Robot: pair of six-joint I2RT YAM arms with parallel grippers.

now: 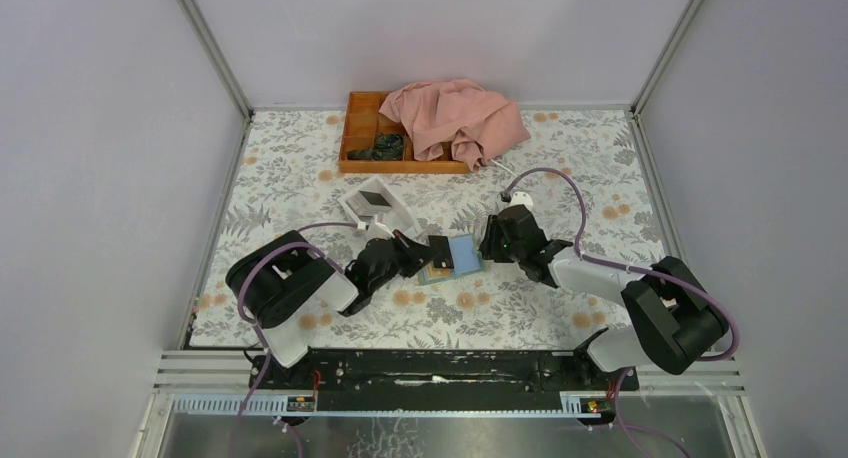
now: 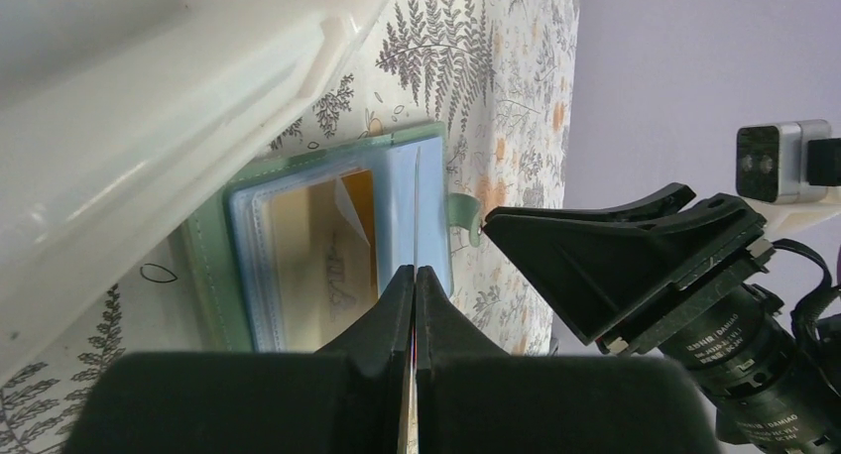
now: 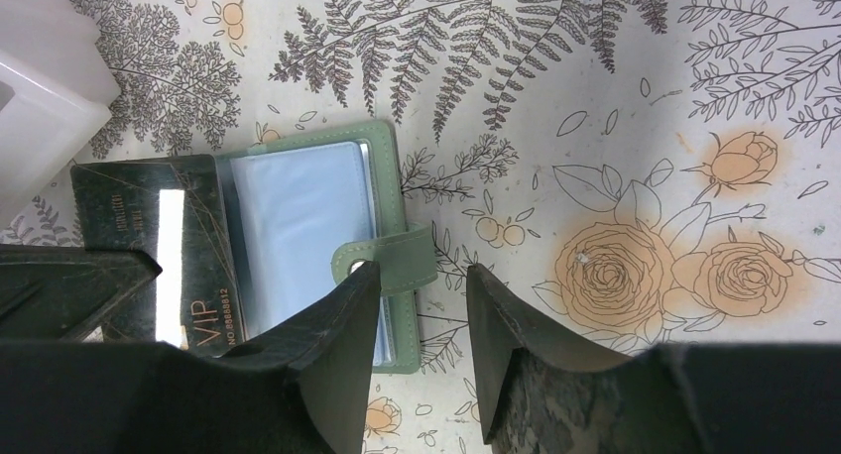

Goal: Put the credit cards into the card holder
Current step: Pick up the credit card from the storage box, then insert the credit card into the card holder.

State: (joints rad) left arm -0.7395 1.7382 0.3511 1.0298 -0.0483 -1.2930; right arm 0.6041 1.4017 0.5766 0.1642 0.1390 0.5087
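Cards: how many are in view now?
2: a dark one in the white box, and a dark VIP card pinched in the left claw over the open holder. Others may hide in its sleeves.

Floral table [image 1: 300, 168] bears card holder [image 1: 460, 255] (open), white box [image 1: 375, 206], seemingly wooden tray [image 1: 400, 166].

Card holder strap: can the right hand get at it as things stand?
Probably yes. The right hand is open right at the strap, nothing between them; the left hand holds the dark card over the card holder's other half, clear of it.
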